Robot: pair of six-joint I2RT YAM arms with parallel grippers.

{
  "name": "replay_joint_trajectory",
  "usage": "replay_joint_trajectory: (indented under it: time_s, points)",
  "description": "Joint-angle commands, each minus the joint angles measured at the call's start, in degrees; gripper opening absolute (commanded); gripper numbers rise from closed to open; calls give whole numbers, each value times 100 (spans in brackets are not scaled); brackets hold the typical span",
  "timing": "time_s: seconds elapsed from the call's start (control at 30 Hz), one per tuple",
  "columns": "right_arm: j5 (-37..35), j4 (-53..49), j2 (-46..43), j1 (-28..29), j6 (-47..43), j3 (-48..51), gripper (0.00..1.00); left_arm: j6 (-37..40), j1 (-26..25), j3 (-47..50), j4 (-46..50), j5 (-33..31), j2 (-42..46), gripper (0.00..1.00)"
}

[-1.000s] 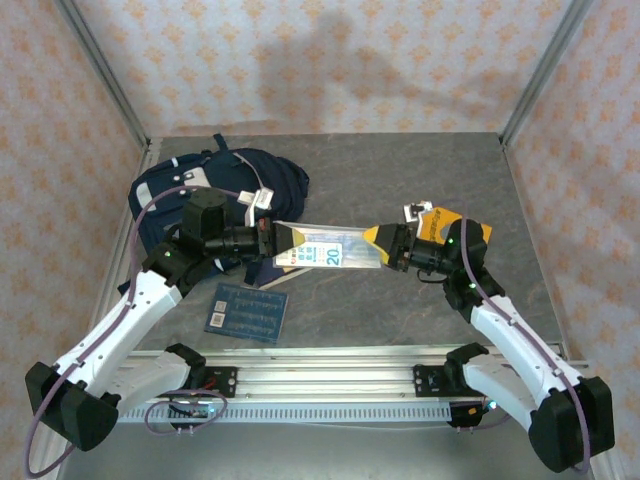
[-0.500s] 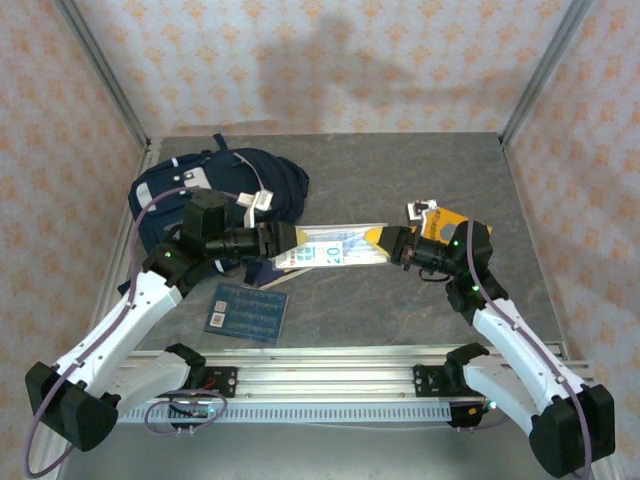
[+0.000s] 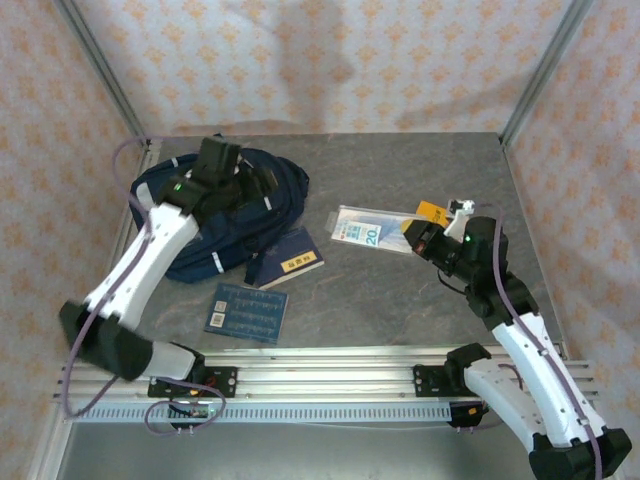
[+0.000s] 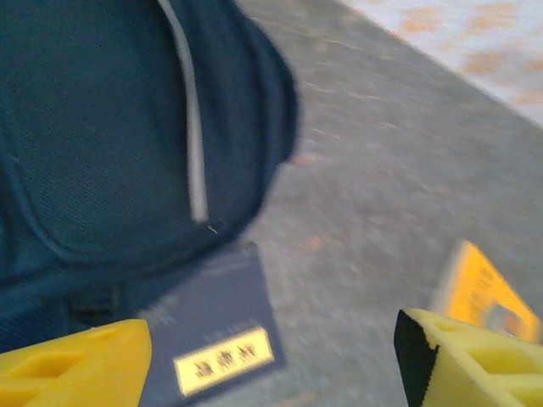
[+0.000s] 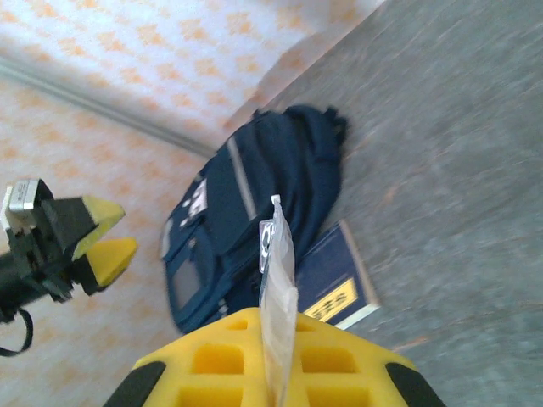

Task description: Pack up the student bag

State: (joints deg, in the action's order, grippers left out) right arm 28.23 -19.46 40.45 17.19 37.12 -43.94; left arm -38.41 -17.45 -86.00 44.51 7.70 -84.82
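The right tool [image 5: 271,356], pinching the clear pouch [image 3: 368,230] over the tabletop [image 3: 400,170], should hold it steady and feed it edge-first once the spread left tool [image 4: 271,356], hovering over the bag [image 3: 235,235], has found and lifted the opening. The bag lies flat at the far left, its long axis seemingly left-right; which end is its top I cannot tell

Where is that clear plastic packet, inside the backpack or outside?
Outside. The right hand pinches the clear packet by one end, well apart from the student bag.
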Motion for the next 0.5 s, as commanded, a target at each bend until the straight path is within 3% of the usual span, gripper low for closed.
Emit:
replay_joint_trajectory:
  time_s: [0.0, 0.07, 0.23, 0.47]
  points:
    - [-802, -524, 24, -15, -372, -257, 0, 99, 58, -943, 896, -1602, -1111, 77]
    - [-915, -649, 48, -16, -413, -292, 0, 5, 133, -1780, 1284, -1811, -1883, 77]
    - [-1113, -788, 44, -23, -528, -254, 0, -206, 314, -3475, 1858, -1513, -3593, 74]
    - [-1096, -906, -25, -17, -653, -169, 0, -272, 489, -4500, 1772, -1270, -4733, 65]
